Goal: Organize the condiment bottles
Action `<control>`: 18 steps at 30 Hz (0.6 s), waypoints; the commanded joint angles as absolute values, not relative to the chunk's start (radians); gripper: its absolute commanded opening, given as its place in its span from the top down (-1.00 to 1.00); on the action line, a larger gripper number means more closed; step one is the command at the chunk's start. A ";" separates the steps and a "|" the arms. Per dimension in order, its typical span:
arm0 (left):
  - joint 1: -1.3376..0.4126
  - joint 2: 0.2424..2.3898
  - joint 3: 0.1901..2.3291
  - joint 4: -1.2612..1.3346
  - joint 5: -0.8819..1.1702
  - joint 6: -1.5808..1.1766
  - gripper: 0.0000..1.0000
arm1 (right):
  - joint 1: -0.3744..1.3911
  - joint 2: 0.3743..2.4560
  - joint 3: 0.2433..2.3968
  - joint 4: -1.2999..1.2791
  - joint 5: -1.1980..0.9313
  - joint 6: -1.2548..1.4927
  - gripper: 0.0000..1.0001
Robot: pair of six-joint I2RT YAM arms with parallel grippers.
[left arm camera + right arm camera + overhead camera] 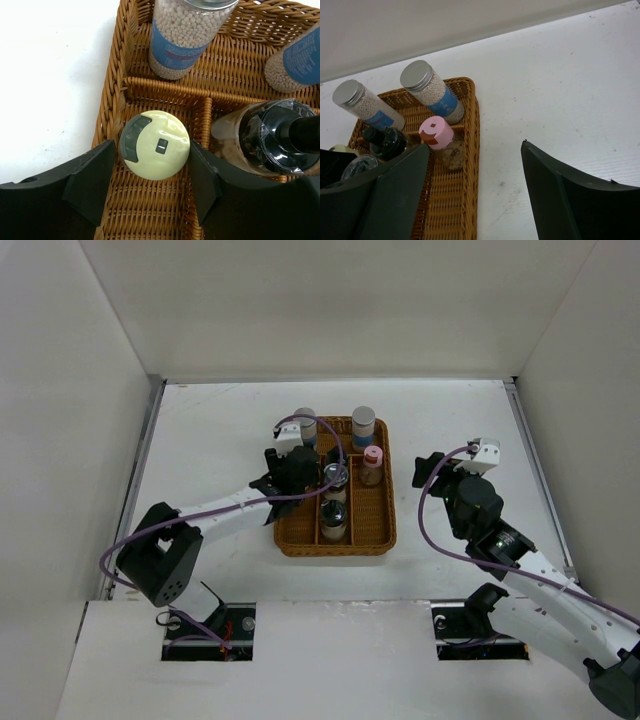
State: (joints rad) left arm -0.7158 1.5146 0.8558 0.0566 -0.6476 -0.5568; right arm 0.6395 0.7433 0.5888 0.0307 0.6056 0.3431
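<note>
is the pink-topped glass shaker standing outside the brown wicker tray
No, the pink-topped glass shaker stands inside the brown wicker tray.

This is a robotics lab test cell, not a kitchen. A wicker tray sits on a bare white table. Behind the tray and to either side of it, plain white panels box the table in. On the near side of the tray, two white and black robot arms trailing purple cables come up through cut-outs in a white board. The condiment bottles in the tray are household goods set in a bare rig.
</note>
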 commanded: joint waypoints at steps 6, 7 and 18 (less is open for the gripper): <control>-0.720 1.471 0.897 0.109 -0.667 -0.540 -0.50 | 0.631 0.726 0.591 0.084 0.601 0.345 -0.74; -0.726 1.451 0.891 0.112 -0.670 -0.540 -0.63 | 0.628 0.729 0.591 0.083 0.603 0.345 -0.76; -0.777 1.132 0.850 0.072 -0.693 -0.500 -1.00 | 0.613 0.736 0.594 0.063 0.655 0.351 -1.00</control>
